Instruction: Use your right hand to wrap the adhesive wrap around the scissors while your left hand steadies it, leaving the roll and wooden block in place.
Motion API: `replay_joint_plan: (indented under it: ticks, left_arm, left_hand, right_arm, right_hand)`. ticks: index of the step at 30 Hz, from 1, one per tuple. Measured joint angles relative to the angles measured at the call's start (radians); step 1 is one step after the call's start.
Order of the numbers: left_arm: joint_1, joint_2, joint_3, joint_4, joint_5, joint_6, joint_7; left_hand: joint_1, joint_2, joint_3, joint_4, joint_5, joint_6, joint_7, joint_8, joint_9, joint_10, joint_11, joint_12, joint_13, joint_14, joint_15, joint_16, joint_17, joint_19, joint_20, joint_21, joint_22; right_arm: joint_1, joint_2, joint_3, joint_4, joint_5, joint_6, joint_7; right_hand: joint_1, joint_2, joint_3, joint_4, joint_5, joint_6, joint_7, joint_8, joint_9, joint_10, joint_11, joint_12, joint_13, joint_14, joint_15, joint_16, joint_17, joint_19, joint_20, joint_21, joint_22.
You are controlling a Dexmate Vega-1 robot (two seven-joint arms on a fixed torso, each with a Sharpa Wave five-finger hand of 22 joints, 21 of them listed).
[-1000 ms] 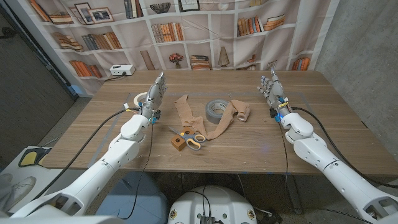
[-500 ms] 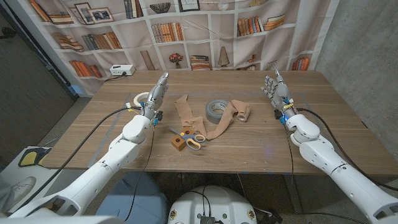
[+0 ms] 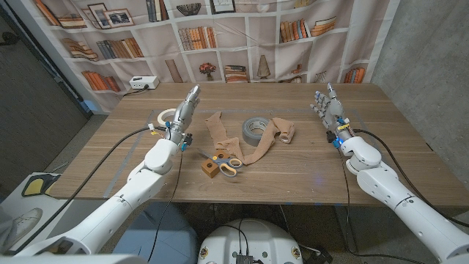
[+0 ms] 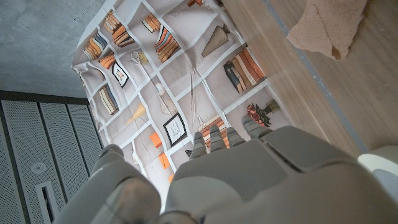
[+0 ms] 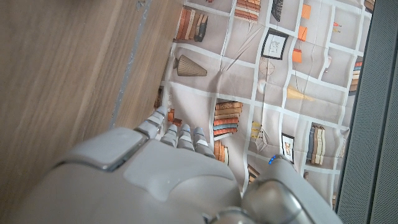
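Note:
The scissors (image 3: 228, 163) with orange and yellow handles lie at the table's front middle, beside a small wooden block (image 3: 210, 169). A tan strip of adhesive wrap (image 3: 258, 149) runs across them and ends in a small tan roll (image 3: 287, 133); another tan piece (image 3: 216, 129) lies to the left, and its end shows in the left wrist view (image 4: 326, 25). A grey tape roll (image 3: 254, 128) sits behind the strip. My left hand (image 3: 185, 110) (image 4: 249, 174) stands open left of the wrap, fingers up, holding nothing. My right hand (image 3: 328, 108) (image 5: 161, 180) stands open to the right of the tan roll, apart from it.
A white tape ring (image 3: 167, 116) lies just left of my left hand. A white device (image 3: 143, 83) sits at the table's back left corner. A bookshelf-print curtain (image 3: 242, 37) hangs behind the table. Bare wood (image 3: 308, 176) spreads in front of the right hand.
My right hand has drifted a little to the right, away from the tan roll. My left hand has shifted slightly toward the wrap. The things on the table have not moved.

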Motion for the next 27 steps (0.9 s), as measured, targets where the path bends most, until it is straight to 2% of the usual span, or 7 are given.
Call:
replay_joint_plan:
  ticks: [11,14,16,25,27]
  left_arm:
    - [0.026,0.017,-0.023,-0.032,0.026,-0.009,0.024]
    - [0.034,0.026,-0.029,-0.048,0.033,-0.007,0.029]
    - [0.039,0.031,-0.032,-0.057,0.039,-0.003,0.033]
    - [0.069,0.071,-0.054,-0.116,0.099,0.031,0.067]
    - [0.074,0.079,-0.058,-0.126,0.116,0.042,0.074]
  left_hand:
    - [0.003,0.003,0.001,-0.001,0.006,0.011,0.011,0.000,0.000,0.000,0.000,0.000,0.000,-0.006,0.006,0.000,-0.001,0.000,0.000,0.000,0.000]
    - [0.041,0.048,0.024,-0.023,0.006,0.014,0.007,0.000,0.000,0.000,0.000,0.000,0.000,-0.006,0.006,0.000,-0.003,0.000,0.000,0.000,0.000]
    - [0.057,0.065,0.035,-0.029,0.006,0.016,0.005,0.000,0.000,0.000,0.000,0.000,0.000,-0.006,0.006,0.000,-0.003,0.000,0.000,0.000,0.000]
    - [0.088,0.096,0.058,-0.049,0.001,0.016,0.005,0.000,0.000,0.005,0.005,0.000,0.000,0.000,0.011,0.000,-0.003,0.000,0.000,0.000,0.000]
    - [0.095,0.103,0.063,-0.054,0.001,0.016,0.005,0.000,0.000,0.011,-0.001,0.000,0.000,0.000,0.011,0.000,-0.003,0.000,0.000,0.000,0.000]
  right_arm:
    - [0.000,0.007,0.001,0.000,0.003,0.004,-0.005]
    - [-0.002,0.010,0.002,-0.003,0.002,0.006,-0.011]
    - [-0.004,0.010,0.002,-0.007,0.000,0.007,-0.013]
    - [-0.014,0.006,0.002,-0.030,-0.013,0.009,-0.020]
    - [-0.017,0.005,0.002,-0.032,-0.013,0.009,-0.020]
  right_hand:
    - [0.000,0.000,0.000,0.000,0.000,0.000,0.000,0.000,0.000,0.000,0.000,0.000,0.000,0.000,0.000,0.000,0.000,0.015,-0.007,0.004,0.000]
    - [0.000,0.000,0.000,0.000,0.000,0.000,0.000,0.000,0.000,0.000,0.000,0.000,0.000,0.000,0.000,0.000,0.000,0.015,-0.007,0.004,0.000]
    - [0.000,0.000,-0.003,-0.003,0.000,-0.002,-0.002,0.000,0.000,0.000,0.000,0.000,0.000,0.000,0.000,0.000,0.000,0.015,-0.007,0.004,0.000]
    - [0.005,0.005,0.000,-0.006,0.000,-0.002,-0.002,0.000,0.000,0.017,0.002,0.004,0.000,0.000,0.000,0.000,0.000,0.011,-0.003,0.004,0.000]
    - [0.005,0.005,0.000,-0.006,0.000,-0.002,-0.002,0.000,0.000,0.025,0.007,0.007,0.000,0.000,0.000,0.000,0.000,0.011,-0.003,0.004,0.000]
